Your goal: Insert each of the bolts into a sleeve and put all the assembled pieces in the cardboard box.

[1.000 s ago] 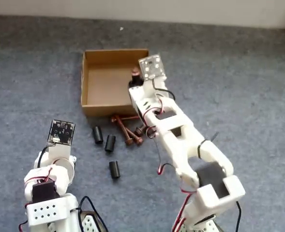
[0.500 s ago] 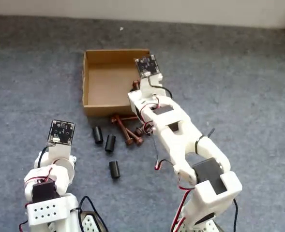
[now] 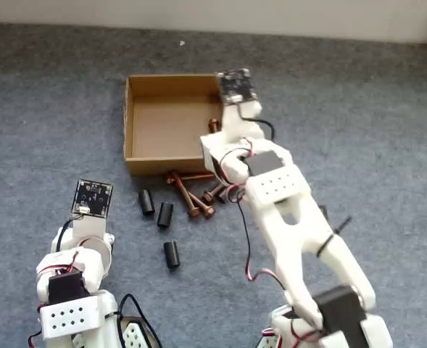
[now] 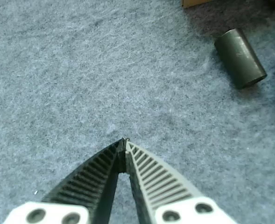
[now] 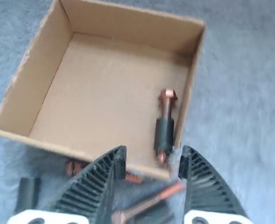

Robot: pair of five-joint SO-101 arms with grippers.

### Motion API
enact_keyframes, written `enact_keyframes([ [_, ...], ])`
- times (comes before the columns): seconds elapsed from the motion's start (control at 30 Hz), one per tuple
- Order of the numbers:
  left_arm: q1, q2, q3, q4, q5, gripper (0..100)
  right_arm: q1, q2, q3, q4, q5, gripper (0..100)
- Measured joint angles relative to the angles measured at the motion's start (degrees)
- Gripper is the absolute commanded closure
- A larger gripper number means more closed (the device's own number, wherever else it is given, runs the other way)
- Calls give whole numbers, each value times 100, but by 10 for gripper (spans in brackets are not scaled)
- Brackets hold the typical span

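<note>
Inside the cardboard box (image 5: 44, 74), against the side wall nearest the right arm (image 3: 293, 217), lies one assembled piece (image 5: 165, 126): a copper bolt pushed through a black sleeve. Its long axis runs along that wall. The bolt head points at the far wall and the threaded tip sits close to the near wall.

The right arm stretches from the near right corner of the grey carpeted surface (image 3: 358, 109) up to the box, its wrist bent down over the box's near right corner. The right end effector (image 5: 153, 150) hangs above the piece with its jaws spread apart, released and holding nothing.

Just outside the near wall lie the loose bolts (image 3: 191, 194), one along the wall and the others slanting across each other. Three loose sleeves (image 3: 165, 214) rest on the surface beside them. Two lie next to each other with their long axes pointing roughly toward the box, and the third is closer to the arms.

The left arm (image 3: 75, 268) is folded back at the near left. The left end effector (image 4: 124, 141) points down at the carpet, clenched tip to tip on nothing.
</note>
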Motion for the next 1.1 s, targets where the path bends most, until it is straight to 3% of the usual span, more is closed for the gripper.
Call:
enact_keyframes([
  [0.2,9,0,0,0,0,982,-158,-369,0,1442,-1134,822],
  [0.43,9,0,0,0,0,982,-246,299,0,1969,-2207,822],
  [0.7,9,0,0,0,0,982,-255,1723,-387,1978,-2716,822],
  [1.1,9,0,0,0,0,982,-246,1820,-879,1978,-2760,823],
])
